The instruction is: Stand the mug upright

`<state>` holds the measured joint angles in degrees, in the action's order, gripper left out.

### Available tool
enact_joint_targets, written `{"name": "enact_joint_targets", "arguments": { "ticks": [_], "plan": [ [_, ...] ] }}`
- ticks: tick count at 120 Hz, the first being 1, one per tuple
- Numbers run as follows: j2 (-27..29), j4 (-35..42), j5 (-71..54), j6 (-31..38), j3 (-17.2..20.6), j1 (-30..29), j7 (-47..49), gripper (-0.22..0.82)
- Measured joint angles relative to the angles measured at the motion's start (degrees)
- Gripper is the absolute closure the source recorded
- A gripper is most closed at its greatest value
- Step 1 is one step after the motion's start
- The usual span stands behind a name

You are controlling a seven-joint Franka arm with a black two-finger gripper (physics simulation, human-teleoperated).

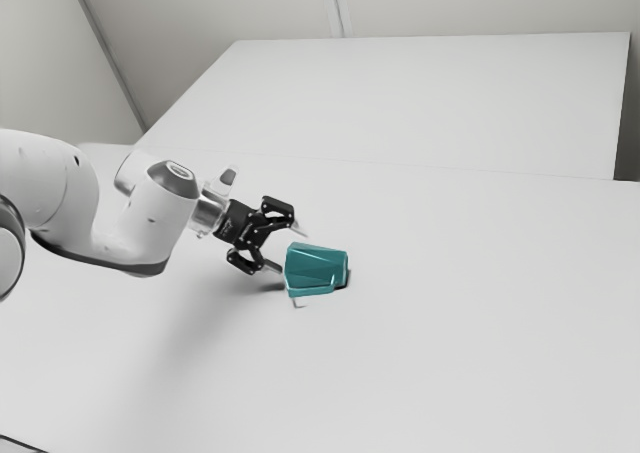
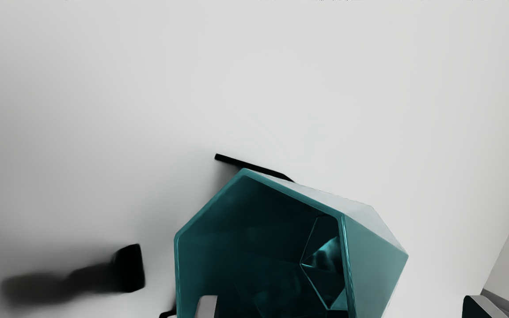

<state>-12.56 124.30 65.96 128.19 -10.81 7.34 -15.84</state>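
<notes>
Exterior view — one teal mug [image 1: 316, 269] lies on its side on one table [image 1: 450, 323]. My one gripper [image 1: 289, 250] is near it — spread apart.

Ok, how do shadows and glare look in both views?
Exterior view: a broad, soft-edged grey shadow on the table, the mug mixing lighter and darker teal facets. Wrist view: a much darker shadow beside the mug, the mug's inside very dark, one outer facet washed nearly white.

Place resembled a lab, exact kind unclear. Exterior view: robot arm [image 1: 145, 228] entered from 9 o'clock, over a broad white table [image 1: 480, 303]; plain pale wall [image 1: 210, 8] stood toward 12.
</notes>
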Motion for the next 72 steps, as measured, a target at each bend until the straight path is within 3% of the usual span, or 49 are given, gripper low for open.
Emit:
{"name": "enact_joint_targets", "arguments": {
  "ticks": [41,53,72],
  "plan": [
    [-3.1,-1.6,9.5,-0.1,0.0,0.3,-4.9,0.01],
    [-3.6,-2.1,11.2,-0.1,0.1,0.7,-6.0,0.13],
    [-4.0,-2.2,12.8,-0.2,0.1,0.9,-7.3,0.40]
  ]
}}
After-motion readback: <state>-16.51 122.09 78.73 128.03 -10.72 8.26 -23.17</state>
